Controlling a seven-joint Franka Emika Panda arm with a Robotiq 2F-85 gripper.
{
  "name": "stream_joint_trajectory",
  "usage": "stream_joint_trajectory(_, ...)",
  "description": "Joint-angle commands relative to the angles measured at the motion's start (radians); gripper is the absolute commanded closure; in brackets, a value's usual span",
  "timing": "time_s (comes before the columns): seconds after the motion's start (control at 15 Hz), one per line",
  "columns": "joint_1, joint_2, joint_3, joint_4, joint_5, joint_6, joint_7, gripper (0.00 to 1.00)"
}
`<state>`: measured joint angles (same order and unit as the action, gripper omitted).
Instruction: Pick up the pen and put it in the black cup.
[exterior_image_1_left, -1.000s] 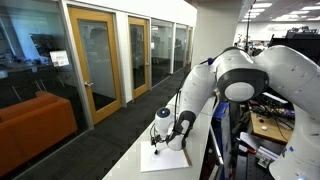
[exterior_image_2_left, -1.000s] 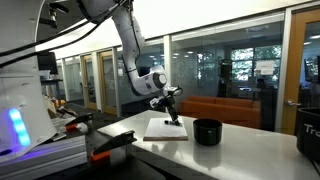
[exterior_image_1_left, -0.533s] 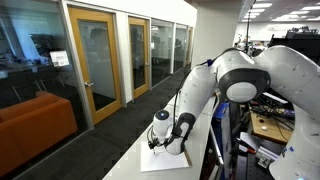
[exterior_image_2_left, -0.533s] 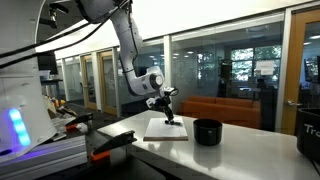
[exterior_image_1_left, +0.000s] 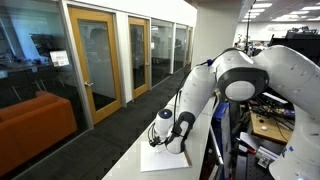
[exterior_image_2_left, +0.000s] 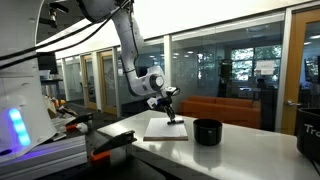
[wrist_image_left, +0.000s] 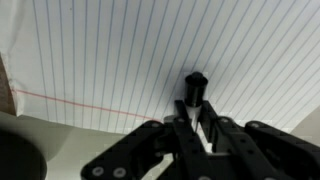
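Note:
In the wrist view my gripper (wrist_image_left: 193, 116) is shut on the pen (wrist_image_left: 194, 88), a short dark stick whose end pokes out beyond the fingertips over the lined white paper (wrist_image_left: 150, 50). In both exterior views the gripper (exterior_image_2_left: 172, 115) (exterior_image_1_left: 160, 143) points down at the paper sheet (exterior_image_2_left: 165, 130) (exterior_image_1_left: 165, 158) on the white table, and in one of them the pen shows as a small dark stick at the fingertips. The black cup (exterior_image_2_left: 207, 131), squat with a wide mouth, stands on the table just beside the paper. A dark round shape at the wrist view's lower left corner may be the cup.
A taller dark container (exterior_image_2_left: 311, 140) stands at the table's right end. Cluttered equipment and an orange-handled tool (exterior_image_2_left: 100, 153) sit near the camera. Glass office walls and an orange sofa (exterior_image_2_left: 215, 108) lie behind the table.
The jaws have closed from wide open onto the pen. The arm has shifted only slightly over the paper.

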<state>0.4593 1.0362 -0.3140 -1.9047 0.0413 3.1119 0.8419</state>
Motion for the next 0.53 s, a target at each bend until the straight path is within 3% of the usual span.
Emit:
stream_joint_trajectory(0.0,-0.022,-0.027,0.014,-0.035,0.054,0.044,-0.086,0.95)
stream_joint_trajectory(0.47,0.072,-0.158,-0.065,-0.144,0.155,0.137,-0.185,0.95)
